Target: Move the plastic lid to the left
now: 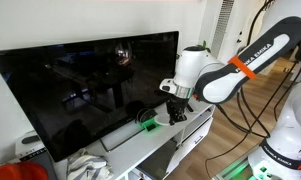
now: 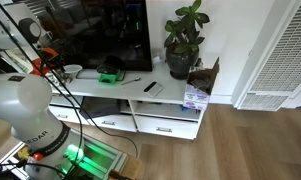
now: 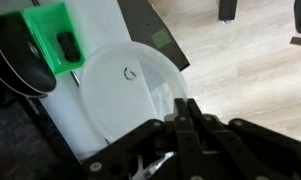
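Note:
The plastic lid (image 3: 125, 95) is a round white disc held above the white TV stand (image 3: 95, 30), seen in the wrist view. My gripper (image 3: 186, 108) has its two black fingers pressed together at the lid's right rim and appears shut on that thin edge. In an exterior view the gripper (image 1: 176, 114) points down over the stand's top, just right of a green object (image 1: 147, 125). The lid itself is visible in an exterior view.
A green bin (image 3: 50, 45) with a black piece in it sits beside the black pan, left of the lid. A large TV (image 1: 80, 85) fills the stand's back. A potted plant (image 2: 185, 40) and a remote (image 2: 150, 87) stand further along.

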`<state>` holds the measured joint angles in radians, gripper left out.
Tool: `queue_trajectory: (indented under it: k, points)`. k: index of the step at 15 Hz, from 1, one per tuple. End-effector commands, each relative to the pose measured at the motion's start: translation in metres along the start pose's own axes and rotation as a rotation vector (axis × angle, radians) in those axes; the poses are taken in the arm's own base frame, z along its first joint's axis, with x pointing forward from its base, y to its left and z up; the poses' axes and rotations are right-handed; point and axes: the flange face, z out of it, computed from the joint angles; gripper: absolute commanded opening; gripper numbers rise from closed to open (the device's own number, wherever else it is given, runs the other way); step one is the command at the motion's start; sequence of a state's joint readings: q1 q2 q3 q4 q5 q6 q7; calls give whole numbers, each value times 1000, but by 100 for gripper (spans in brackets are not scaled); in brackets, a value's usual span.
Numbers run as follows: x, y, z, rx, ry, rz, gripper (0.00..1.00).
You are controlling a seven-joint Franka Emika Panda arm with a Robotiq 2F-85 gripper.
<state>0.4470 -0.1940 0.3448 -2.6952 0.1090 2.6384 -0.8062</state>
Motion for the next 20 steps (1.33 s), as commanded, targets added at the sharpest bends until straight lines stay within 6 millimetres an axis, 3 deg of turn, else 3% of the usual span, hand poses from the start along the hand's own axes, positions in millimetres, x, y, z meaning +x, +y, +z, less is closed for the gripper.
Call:
queue_trajectory:
  k: [1,3,10,14,16,20]
  points:
    - [16,-14,-3,-5,7,-53,5]
    - [33,-32,-6,-7,16,-113,5]
    - [32,-30,-6,-9,16,-124,5]
    - [72,-43,34,54,-16,-281,1]
    - [93,-49,64,78,-13,-375,1]
    - [118,-40,116,28,-74,-497,1]
